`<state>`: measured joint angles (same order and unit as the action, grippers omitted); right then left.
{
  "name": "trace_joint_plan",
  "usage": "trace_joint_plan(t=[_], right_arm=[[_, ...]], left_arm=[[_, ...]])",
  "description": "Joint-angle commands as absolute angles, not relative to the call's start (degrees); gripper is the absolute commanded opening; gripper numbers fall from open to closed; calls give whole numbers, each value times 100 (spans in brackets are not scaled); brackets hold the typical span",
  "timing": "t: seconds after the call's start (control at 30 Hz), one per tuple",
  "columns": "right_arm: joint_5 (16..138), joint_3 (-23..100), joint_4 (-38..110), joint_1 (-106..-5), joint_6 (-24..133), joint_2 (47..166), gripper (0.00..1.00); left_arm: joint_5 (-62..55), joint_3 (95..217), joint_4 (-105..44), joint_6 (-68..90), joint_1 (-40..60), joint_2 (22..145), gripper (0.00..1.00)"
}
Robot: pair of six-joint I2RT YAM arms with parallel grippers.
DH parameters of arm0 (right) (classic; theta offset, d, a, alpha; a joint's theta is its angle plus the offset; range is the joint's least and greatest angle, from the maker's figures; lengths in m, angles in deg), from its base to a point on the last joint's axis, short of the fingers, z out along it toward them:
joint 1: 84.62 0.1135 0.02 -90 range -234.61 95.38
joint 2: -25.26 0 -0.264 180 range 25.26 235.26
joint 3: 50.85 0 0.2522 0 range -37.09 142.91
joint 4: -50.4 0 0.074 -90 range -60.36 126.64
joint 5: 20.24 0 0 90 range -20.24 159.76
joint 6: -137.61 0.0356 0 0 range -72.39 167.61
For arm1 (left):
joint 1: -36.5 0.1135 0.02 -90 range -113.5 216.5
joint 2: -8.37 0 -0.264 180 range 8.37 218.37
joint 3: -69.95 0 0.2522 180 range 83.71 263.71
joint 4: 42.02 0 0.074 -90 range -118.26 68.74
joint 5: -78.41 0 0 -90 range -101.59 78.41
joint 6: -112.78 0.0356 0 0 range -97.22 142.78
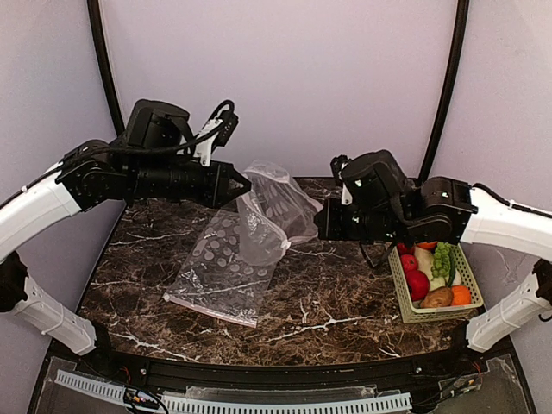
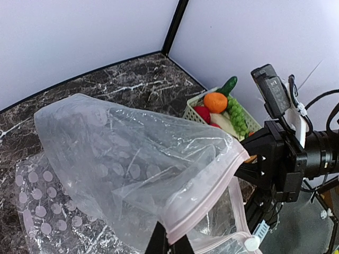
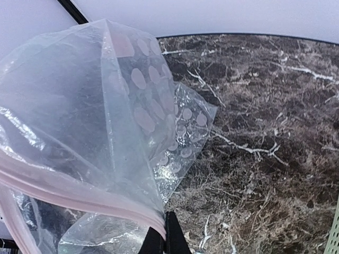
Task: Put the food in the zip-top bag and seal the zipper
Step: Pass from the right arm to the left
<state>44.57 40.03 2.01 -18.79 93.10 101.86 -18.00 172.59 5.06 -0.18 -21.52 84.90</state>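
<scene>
Bag-opening is judged in hand: above the bench (image 1: 328,302), the zip-top bag (image 1: 276,211) is being held between left pincer (image 1: 244,185) and right pincer (image 1: 318,226). Food (image 1: 417,283) is being kept in the basket (image 1: 440,316) to the right of the right pincer. The zipper (image 2: 212,191) is being pinched by both; one is probably needing freeing next.

- Lifted zip-top bag (image 1: 278,207) spans the gap between left gripper (image 1: 247,185) and right gripper (image 1: 318,228)
- Second bag (image 1: 220,276) lies flat below it
- Bare table (image 1: 345,302) runs from there to the basket (image 1: 435,316)
- Right arm (image 1: 509,220) overhangs the basket
</scene>
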Motion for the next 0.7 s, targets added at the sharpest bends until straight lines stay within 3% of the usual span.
trace_joint_plan(t=[0.0,0.23,0.4,0.53,0.57,0.67], right_arm=[[4810,3405,337,-1949,9844,10407,0],[4591,3043,316,-1972,10019,10247,0],[4339,2919,-104,-2032,10022,10054,12],[4416,2869,-263,-2049,9612,9777,27],[4529,2906,-283,-2047,9322,9694,40],[5013,3027,-501,-2039,8747,9442,62]], left_arm=[[-1384,17357,1572,416,-2133,8809,1],[-1068,17388,1554,810,-2046,9268,1],[-269,17382,1364,856,-1695,9670,1],[381,17300,929,1106,-1538,9843,1],[615,17265,708,1154,-1490,9858,1],[1120,17005,82,1173,-1345,9905,1]])
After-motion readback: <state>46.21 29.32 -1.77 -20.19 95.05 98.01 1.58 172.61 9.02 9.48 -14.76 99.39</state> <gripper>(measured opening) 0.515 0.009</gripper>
